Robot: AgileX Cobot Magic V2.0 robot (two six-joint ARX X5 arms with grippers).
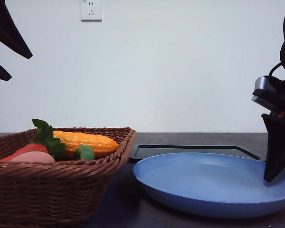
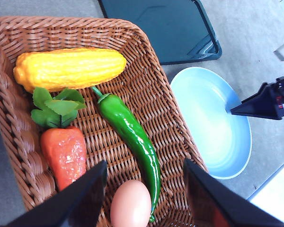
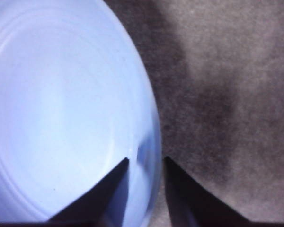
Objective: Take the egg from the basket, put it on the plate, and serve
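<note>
Dark grey table point(image 1: 199, 138): basket point(image 1: 61, 190) lower left of the front view, plate point(image 1: 209, 183) lower right, black tray point(image 1: 190, 151) behind the plate.

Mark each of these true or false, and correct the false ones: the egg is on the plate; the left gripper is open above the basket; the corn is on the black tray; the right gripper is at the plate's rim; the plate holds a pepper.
1. The egg is on the plate. False: it lies in the basket.
2. The left gripper is open above the basket. True.
3. The corn is on the black tray. False: it is in the basket.
4. The right gripper is at the plate's rim. True: its fingers straddle the edge.
5. The plate holds a pepper. False: the plate is bare; the pepper is in the basket.
</note>
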